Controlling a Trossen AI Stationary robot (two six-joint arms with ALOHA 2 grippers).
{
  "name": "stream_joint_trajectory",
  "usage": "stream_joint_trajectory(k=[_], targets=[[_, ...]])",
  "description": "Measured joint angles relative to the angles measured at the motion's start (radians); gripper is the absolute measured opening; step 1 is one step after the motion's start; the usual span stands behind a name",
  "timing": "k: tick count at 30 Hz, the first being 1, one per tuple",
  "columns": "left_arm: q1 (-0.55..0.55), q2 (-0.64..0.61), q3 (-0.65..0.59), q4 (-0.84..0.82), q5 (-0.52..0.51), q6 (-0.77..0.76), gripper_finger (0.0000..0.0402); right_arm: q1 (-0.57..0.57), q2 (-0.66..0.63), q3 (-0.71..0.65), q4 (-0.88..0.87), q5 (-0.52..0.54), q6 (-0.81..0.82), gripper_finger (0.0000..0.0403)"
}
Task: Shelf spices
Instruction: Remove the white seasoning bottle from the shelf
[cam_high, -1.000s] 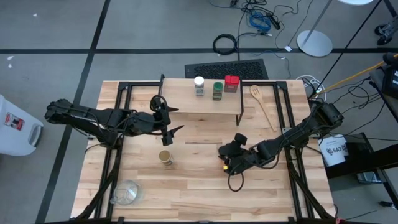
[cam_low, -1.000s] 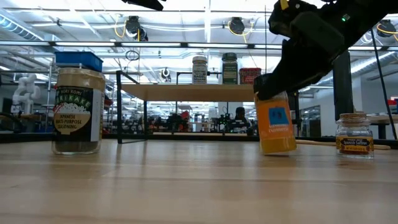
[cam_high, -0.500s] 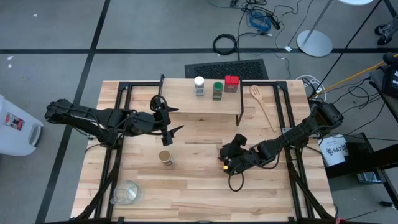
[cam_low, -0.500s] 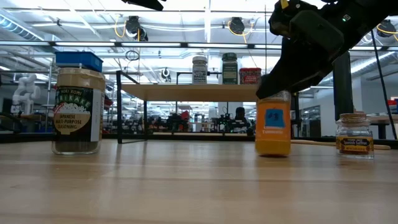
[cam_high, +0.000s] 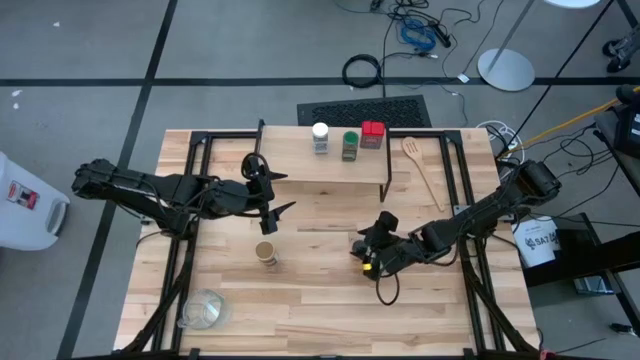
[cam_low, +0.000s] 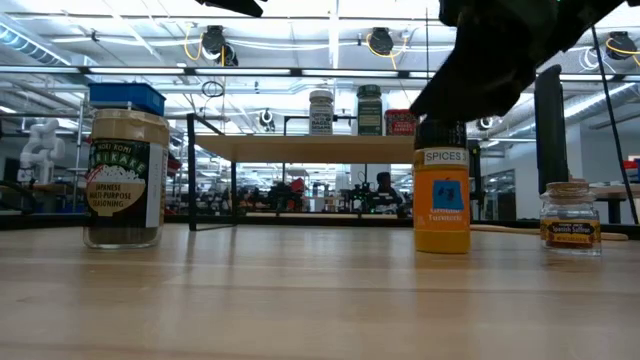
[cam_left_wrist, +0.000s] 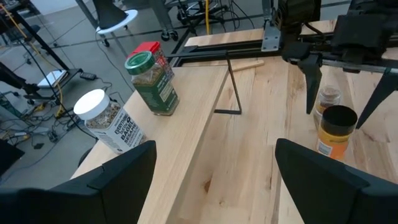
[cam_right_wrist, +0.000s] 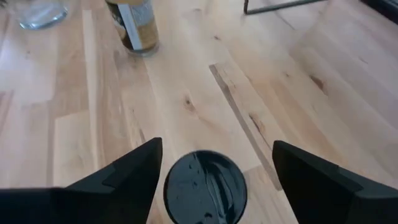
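Right gripper (cam_right_wrist: 208, 171) is hovering open-fingered over the orange spice jar (cam_low: 441, 200); left gripper (cam_high: 268, 196) is waiting open. A careless lift risks clipping and toppling the jar.

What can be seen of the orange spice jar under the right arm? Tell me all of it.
The orange spice jar stands upright on the table, in front of the shelf. It has a black round lid, an orange body and a label reading SPICES. The right gripper hangs just above it, jaws open to either side of the lid, not gripping.
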Motion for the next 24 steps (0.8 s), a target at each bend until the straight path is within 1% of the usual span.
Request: stream_joint_trajectory(k=[5,6,8,10,12,14,16,17,19,22,23,24], targets=[[0.002,0.000,0.000,0.053,-0.002,0.024,0.0338,0.001,-0.040,0.000,-0.002,-0.001,-0.024,0.0292],[0.002,0.000,0.000,0.085,-0.019,0.039,0.0338,0.003,-0.049,0.000,-0.003,-0.001,-0.027,0.0290],[0.002,0.001,0.000,0.169,-0.101,0.078,0.0338,0.010,-0.072,0.000,-0.003,-0.005,-0.037,0.0284],[0.007,0.000,0.000,0.255,-0.182,0.150,0.0338,0.020,-0.097,0.000,-0.003,-0.028,-0.045,0.0278],[0.030,0.000,0.001,0.334,-0.198,0.258,0.0338,0.030,-0.123,0.000,-0.004,-0.053,-0.046,0.0271],[0.074,0.000,0.001,0.407,-0.183,0.332,0.0338,0.042,-0.147,0.000,-0.003,-0.072,-0.046,0.0264],[0.137,0.000,0.008,0.439,-0.111,0.361,0.0338,0.056,-0.168,0.000,-0.004,-0.075,-0.045,0.0258],[0.176,0.000,0.019,0.433,-0.052,0.362,0.0338,0.063,-0.175,0.000,-0.004,-0.074,-0.044,0.0255],[0.260,0.002,0.036,0.413,0.091,0.340,0.0338,0.077,-0.186,0.000,-0.003,-0.075,-0.044,0.0250],[0.403,0.010,0.048,0.402,0.347,0.303,0.0338,0.094,-0.187,0.000,-0.005,-0.076,-0.044,0.0245],[0.445,0.013,0.048,0.397,0.418,0.297,0.0338,0.099,-0.187,0.000,-0.007,-0.076,-0.043,0.0244],[0.484,0.019,0.048,0.402,0.467,0.297,0.0338,0.104,-0.186,0.000,-0.009,-0.076,-0.040,0.0243]])
